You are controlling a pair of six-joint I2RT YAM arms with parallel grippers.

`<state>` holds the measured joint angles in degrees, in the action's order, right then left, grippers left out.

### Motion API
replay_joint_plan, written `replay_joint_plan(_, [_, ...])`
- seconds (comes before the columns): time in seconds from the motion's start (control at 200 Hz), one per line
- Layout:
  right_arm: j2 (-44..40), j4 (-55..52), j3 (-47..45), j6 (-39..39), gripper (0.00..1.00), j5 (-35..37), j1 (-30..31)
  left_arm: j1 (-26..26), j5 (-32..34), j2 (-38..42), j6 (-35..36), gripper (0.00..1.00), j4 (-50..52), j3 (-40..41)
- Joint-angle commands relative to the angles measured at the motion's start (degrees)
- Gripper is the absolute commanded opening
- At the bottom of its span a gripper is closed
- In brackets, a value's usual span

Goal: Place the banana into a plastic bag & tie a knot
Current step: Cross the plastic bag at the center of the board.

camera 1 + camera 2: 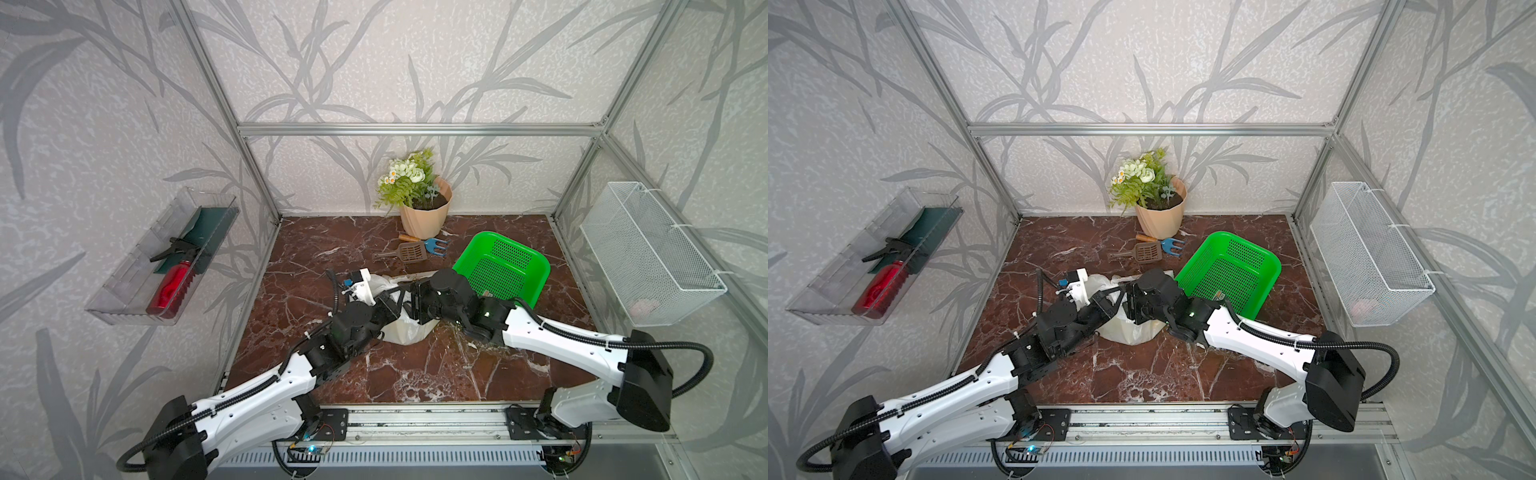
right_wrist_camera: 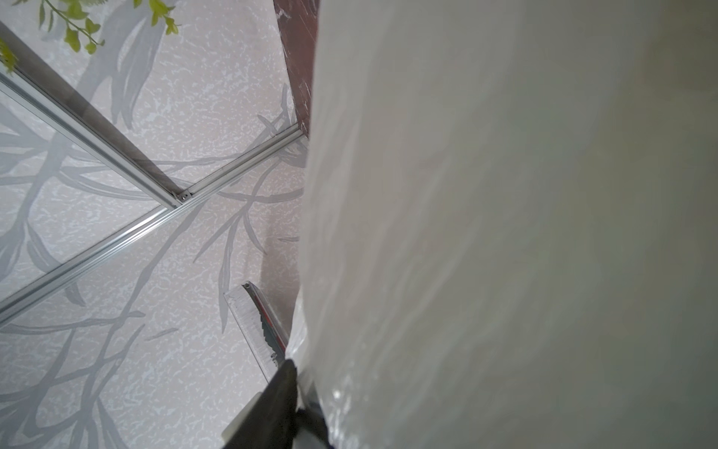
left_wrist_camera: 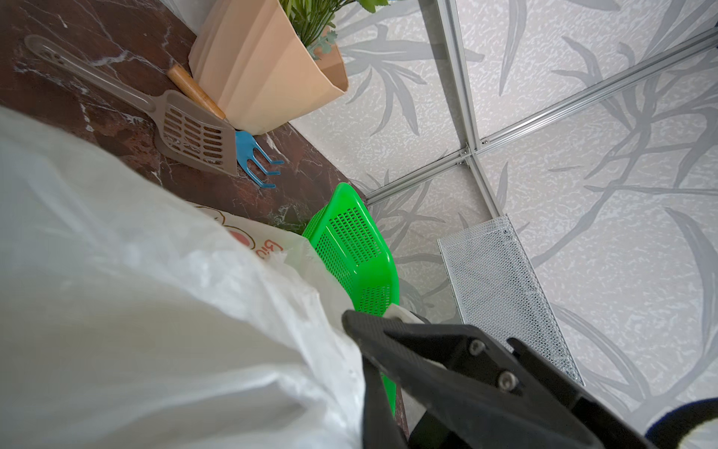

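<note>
White, crinkly, semi-see-through plastic bag is seen just beside the green perforated basket. It is pinched by the fully closed left gripper; how wide the right gripper stands cannot be told.

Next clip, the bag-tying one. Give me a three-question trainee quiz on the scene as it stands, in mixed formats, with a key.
1. Multiple choice: what stands just behind the brown scoop and blue hand rake? A) a red spray bottle B) the beige flower pot C) a wire basket
2. True or false: the plastic bag lies inside the green basket.
3. Short answer: are the jaws of the left gripper open or shut?

Key
1. B.
2. False. It sits on the table between the two arms, beside the basket.
3. Shut, with bag plastic at the tips.
</note>
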<state>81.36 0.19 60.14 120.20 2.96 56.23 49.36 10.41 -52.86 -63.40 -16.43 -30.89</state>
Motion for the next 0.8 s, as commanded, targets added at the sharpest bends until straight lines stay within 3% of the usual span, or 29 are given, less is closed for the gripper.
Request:
replay_joint_plan(0.0, [0.17, -0.28, -1.47, 24.04, 0.42, -0.38, -0.08, 0.38, 0.82, 0.65, 1.48, 0.0, -1.86, -1.44])
replay_joint_plan(0.455, [2.29, 2.43, -2.32, 25.43, 0.37, 0.12, -0.67, 0.74, -0.87, 1.7, 2.77, 0.0, -2.64, -0.58])
replay_joint_plan(0.66, [1.25, 2.01, -2.62, 25.63, 0.53, 0.59, -0.68, 0.81, -1.25, 1.63, 3.27, 0.0, -7.27, 1.74])
replay_joint_plan(0.795, [0.56, 2.21, -3.17, 26.4, 0.51, 1.08, -0.77, 0.82, -1.3, 1.35, 3.02, 0.0, -8.6, 2.65])
